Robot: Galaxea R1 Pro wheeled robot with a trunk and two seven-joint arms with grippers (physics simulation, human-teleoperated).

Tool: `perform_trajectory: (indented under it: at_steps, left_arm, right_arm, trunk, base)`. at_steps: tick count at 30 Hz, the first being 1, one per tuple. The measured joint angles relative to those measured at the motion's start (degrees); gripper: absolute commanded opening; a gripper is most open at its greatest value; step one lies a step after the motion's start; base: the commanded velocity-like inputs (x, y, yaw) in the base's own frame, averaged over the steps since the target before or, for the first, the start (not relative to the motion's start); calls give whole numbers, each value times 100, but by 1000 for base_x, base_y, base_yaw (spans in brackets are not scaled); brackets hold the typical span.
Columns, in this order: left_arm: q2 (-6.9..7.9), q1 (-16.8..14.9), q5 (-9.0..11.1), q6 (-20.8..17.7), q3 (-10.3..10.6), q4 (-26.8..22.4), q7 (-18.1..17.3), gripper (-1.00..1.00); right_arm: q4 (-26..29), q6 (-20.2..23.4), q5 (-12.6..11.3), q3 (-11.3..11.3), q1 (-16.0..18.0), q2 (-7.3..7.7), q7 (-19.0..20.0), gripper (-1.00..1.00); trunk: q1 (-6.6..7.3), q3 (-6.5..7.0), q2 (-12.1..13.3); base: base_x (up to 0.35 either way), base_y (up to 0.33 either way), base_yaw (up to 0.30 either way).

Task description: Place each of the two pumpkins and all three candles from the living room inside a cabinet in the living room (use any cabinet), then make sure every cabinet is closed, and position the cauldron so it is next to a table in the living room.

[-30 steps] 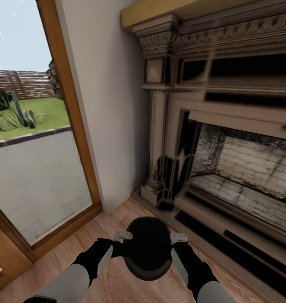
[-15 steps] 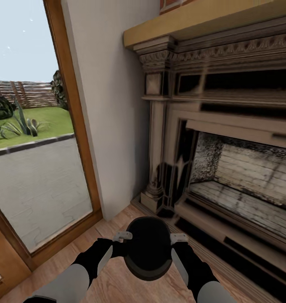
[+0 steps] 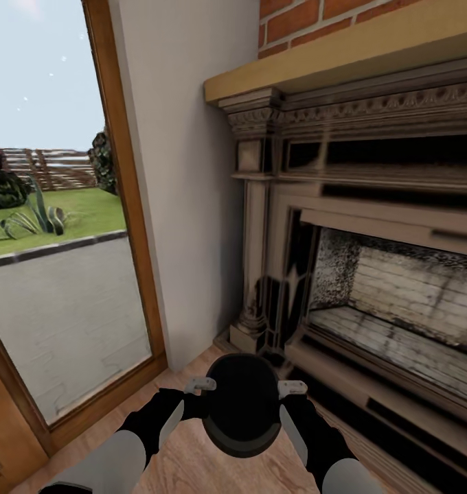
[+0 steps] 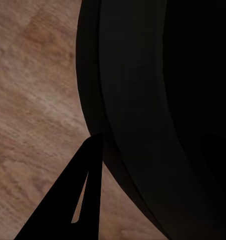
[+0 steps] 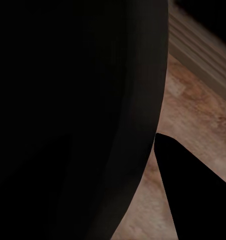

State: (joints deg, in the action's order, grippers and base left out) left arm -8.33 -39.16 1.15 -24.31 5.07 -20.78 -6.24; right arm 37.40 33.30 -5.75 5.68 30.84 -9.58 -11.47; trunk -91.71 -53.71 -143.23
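Observation:
The cauldron (image 3: 242,405), a squat matte black pot, hangs low in the middle of the head view, just above the plank floor and in front of the fireplace's left column. My left gripper (image 3: 203,394) holds its left rim and my right gripper (image 3: 289,395) its right rim, both shut on the cauldron. In the left wrist view the cauldron's dark wall (image 4: 137,100) lies against one black finger (image 4: 85,175). The right wrist view shows the cauldron wall (image 5: 93,110) beside a finger (image 5: 190,195). The inner fingers are hidden by the pot.
An ornate fireplace (image 3: 371,274) under a brick chimney (image 3: 309,20) stands ahead to the right, its hearth step close to the pot. A white wall (image 3: 192,171) and a wood-framed glass door (image 3: 55,274) are to the left. Light plank floor (image 3: 185,456) lies below.
The whole picture has slid down and slightly right as the camera moved, so the brick chimney now shows. Both arms and the cauldron keep the same place in the view.

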Motion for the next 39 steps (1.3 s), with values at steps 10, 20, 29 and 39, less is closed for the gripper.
perform_trajectory:
  at_steps: [10,20,29,39]
  left_arm:
    - [1,0,1,0,2,0,0,-100]
    - [4,1,12,-1,8,0,-1,-100]
    - [6,1,22,-1,14,0,-1,-100]
    - [6,2,21,-2,15,2,-2,-100]
  right_arm:
    - [-1,-1,-1,0,0,0,0,-100]
    - [-1,-1,-1,4,0,0,0,-100]
    - [0,2,0,5,0,-1,0,-100]
    - [0,4,-8,7,-1,-1,-6,-100]
  trunk:
    - [200,184,363]
    - [420,363,764]
    - [618,525,1125]
    - [772,651,1407]
  base:
    - [0,0,0]
    - [0,0,0]
    - [0,0,0]
    - [0,0,0]
